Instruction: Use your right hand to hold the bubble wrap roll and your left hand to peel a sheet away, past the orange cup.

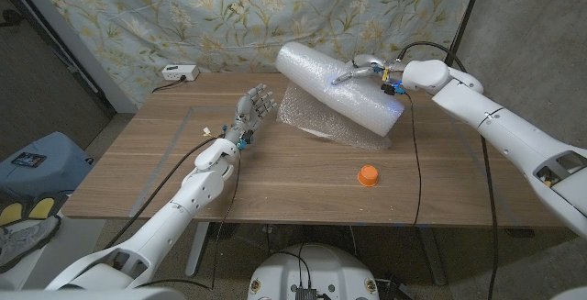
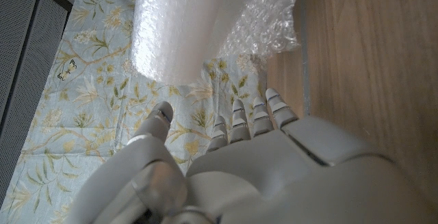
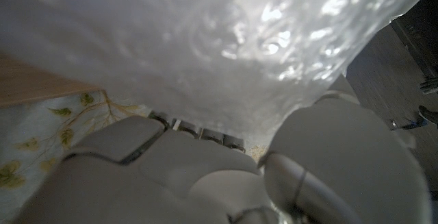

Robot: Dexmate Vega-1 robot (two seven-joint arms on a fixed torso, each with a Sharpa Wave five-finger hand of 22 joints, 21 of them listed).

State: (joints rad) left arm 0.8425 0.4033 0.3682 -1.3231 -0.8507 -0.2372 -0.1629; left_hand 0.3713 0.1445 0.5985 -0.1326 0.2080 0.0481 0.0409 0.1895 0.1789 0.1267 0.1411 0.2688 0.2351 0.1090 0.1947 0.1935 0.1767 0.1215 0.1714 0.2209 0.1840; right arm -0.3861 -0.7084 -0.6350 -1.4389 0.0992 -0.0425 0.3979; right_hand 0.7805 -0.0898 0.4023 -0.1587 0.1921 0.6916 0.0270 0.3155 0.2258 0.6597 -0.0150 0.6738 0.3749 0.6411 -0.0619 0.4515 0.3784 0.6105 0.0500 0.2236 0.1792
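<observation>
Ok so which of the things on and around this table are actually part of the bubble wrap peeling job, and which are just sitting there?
Part of the job:
bubble wrap roll, tilted, held by the right hand
loose sheet hanging under the roll
orange cup
left hand, open, close to the sheet

Just lying about:
white box at the table's back edge
floral cloth behind the table

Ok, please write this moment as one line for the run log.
right hand: holds bubble wrap roll | left hand: open, near loose sheet | orange cup: upright
</observation>
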